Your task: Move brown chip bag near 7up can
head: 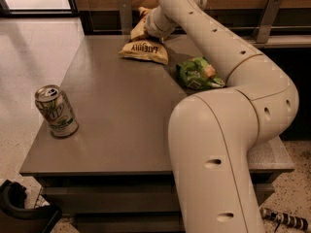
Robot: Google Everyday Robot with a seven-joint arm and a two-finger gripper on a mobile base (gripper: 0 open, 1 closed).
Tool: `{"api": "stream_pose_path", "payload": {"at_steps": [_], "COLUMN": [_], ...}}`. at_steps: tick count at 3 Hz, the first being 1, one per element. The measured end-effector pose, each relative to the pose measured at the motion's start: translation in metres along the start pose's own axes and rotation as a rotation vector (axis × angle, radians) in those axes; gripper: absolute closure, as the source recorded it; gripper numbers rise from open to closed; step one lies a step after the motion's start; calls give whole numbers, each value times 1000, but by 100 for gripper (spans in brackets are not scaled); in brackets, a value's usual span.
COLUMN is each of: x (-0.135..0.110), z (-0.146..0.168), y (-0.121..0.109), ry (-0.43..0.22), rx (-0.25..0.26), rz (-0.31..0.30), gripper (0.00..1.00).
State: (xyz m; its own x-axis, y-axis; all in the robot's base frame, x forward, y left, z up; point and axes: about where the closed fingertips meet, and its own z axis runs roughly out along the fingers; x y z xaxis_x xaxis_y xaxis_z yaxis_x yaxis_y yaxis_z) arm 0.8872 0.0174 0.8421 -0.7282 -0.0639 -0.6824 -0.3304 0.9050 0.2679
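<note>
The brown chip bag (144,50) lies at the far edge of the grey table (121,115). Its near end is pale yellow with dark lettering, and its far end rises up against the gripper. My gripper (147,24) is at that far end of the bag, mostly hidden behind my wrist. The 7up can (56,111) stands upright near the table's front left corner, far from the bag and the gripper.
A bright green chip bag (198,73) lies right of the brown one, next to my arm. My large white arm (218,144) covers the table's right side. A dark wall with metal brackets (263,17) runs behind the table. Pale floor lies to the left.
</note>
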Motion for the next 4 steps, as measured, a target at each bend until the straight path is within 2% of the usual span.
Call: {"api": "stream_pose_path", "payload": {"at_steps": [4], "x": [0], "z": [0], "y": [0], "ry": [0], "rx": [0], "rz": [0], "gripper": [100]}}
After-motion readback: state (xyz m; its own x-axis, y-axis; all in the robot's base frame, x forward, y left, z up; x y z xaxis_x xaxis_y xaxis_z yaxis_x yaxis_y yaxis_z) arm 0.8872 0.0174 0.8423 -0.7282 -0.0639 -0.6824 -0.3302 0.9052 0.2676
